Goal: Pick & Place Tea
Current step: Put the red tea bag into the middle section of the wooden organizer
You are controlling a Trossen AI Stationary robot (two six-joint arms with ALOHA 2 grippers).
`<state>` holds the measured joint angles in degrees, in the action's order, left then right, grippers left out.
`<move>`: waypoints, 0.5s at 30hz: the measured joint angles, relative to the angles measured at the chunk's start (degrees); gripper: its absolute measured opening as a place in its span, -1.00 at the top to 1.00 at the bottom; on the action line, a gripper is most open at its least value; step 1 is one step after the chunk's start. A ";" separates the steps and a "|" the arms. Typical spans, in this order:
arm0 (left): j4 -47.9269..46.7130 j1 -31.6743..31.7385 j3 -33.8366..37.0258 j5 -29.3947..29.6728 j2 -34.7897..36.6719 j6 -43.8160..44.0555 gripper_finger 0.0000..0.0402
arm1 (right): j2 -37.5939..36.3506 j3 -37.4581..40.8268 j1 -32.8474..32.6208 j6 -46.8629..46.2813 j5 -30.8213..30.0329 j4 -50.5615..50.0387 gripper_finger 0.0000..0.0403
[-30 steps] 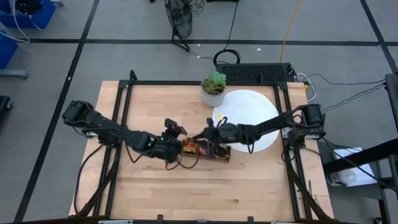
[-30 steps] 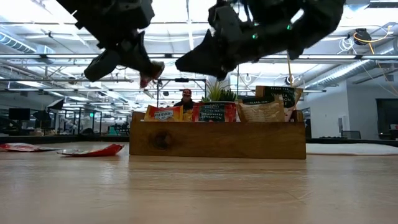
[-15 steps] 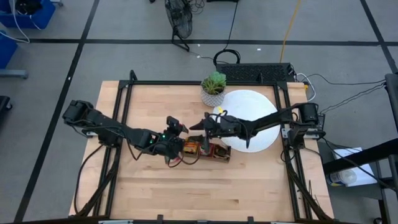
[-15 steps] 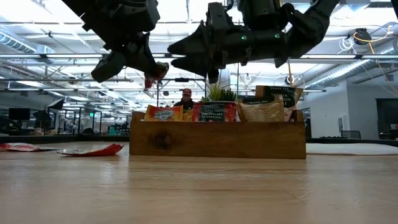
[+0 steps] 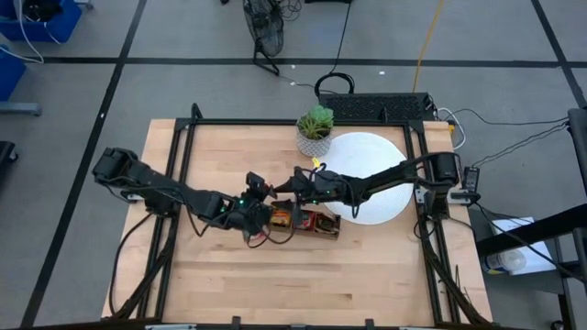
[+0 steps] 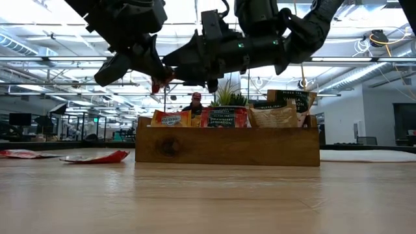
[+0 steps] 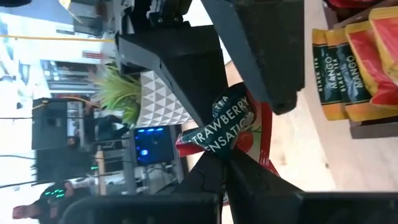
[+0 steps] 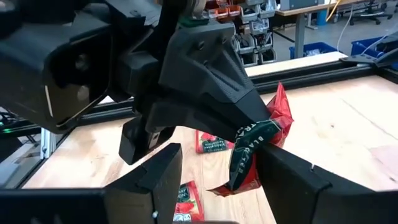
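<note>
A red tea sachet with a dark printed label hangs in the air above the left end of the brown wooden tray, with my left gripper shut on it. My right gripper reaches in level from the table's right and is open. Its two fingers stand on either side of the same sachet. More tea sachets stand upright in the tray's compartments. Two red sachets lie flat on the wood beneath the grippers. My left gripper pinches the red sachet between its two fingertips at one edge. The fingers slant down from the table's left. The sachet is crumpled, juts out past the fingertips toward my right gripper and is clear of tray and table. My right gripper: I cannot tell whether a finger touches the sachet.
A small potted green plant stands behind the tray, beside the white disc at the far right. Loose red sachets lie on the table left of the tray. A person shows in the room beyond.
My right gripper has opened and moved from above the tray toward the table's left, up to the sachet held by my left gripper, so that its fingers now flank it. The sachet has stayed in place.
</note>
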<state>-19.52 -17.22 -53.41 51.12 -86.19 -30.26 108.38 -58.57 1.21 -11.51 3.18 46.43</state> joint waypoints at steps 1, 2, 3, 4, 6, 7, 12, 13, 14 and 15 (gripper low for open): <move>-0.10 -0.50 0.00 1.14 0.02 -0.11 0.98 | 0.00 0.00 0.06 0.02 0.00 0.11 0.05; -0.10 -1.10 -0.02 2.36 -0.01 -0.58 0.98 | -0.02 -0.02 0.07 -0.07 0.12 0.24 0.05; -0.08 -1.65 -0.02 3.60 -0.01 -1.03 0.98 | -0.10 -0.02 0.17 -0.25 0.13 0.18 0.05; -0.06 -2.20 -0.02 4.68 -0.01 -1.68 0.98 | -0.11 -0.06 0.23 -0.28 0.13 -0.18 0.05; -0.03 -3.30 -0.02 6.33 -0.01 -2.21 0.98 | -0.11 -0.09 0.41 -0.34 0.11 -1.27 0.06; -0.02 -3.73 -0.02 6.66 -0.01 -2.23 0.98 | -0.13 -0.09 0.47 -0.42 0.11 -1.46 0.06; 0.67 -5.34 -0.28 8.02 0.02 -1.85 0.98 | 0.16 0.09 0.70 -1.32 -0.20 -2.50 0.09; 0.33 -5.54 -0.26 8.52 0.02 -1.67 0.98 | 0.17 0.09 0.72 -1.29 -0.35 -2.73 0.10; 0.33 -5.73 -0.26 8.81 0.02 -1.58 0.98 | 0.10 0.09 0.74 -1.29 -0.40 -2.75 0.10; 0.35 -5.91 -0.26 9.03 0.03 -1.51 0.98 | 0.08 0.09 0.76 -1.30 -0.39 -2.45 0.11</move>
<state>-19.17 -23.13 -53.67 60.15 -86.16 -31.76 108.46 -58.48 1.98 -12.80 2.79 43.97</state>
